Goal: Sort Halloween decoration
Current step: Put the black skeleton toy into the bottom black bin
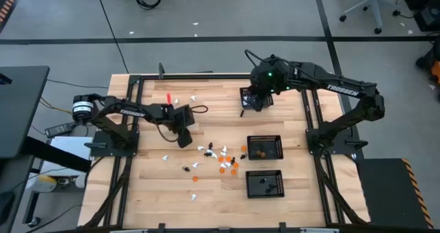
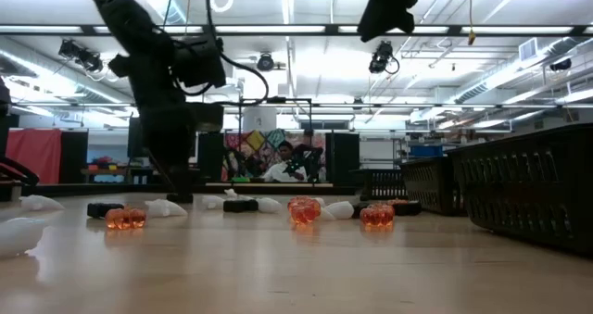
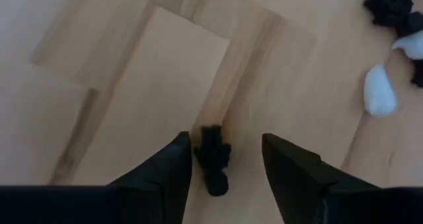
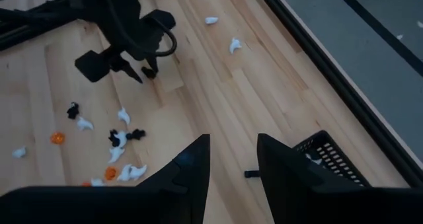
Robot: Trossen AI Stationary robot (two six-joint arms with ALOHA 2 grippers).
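Tiny white, orange and black figures lie scattered on the wooden table (image 1: pixel 220 157), and a few white ones sit farther back (image 1: pixel 193 97). My left gripper (image 1: pixel 184 141) is down at the table top and open. In its wrist view (image 3: pixel 226 143) the fingers stand on either side of one small black figure (image 3: pixel 213 159) that lies on the wood. My right gripper (image 1: pixel 249 104) hangs open and empty (image 4: pixel 231 148) above the far mesh tray (image 4: pixel 334 159), which holds a white figure (image 4: pixel 310 159). My left gripper comes at the black figure from above, with one finger (image 3: pixel 177 168) right beside it. I cannot tell whether that finger touches it. The other finger stands apart from it. The figure lies on the table.
Two more black mesh trays sit on the table's right side, one with orange figures (image 1: pixel 265 139) and a nearer one with black figures (image 1: pixel 265 172). A small red object (image 1: pixel 168 97) lies near the far left. More black and white figures (image 3: pixel 386 52) lie close to the left gripper.
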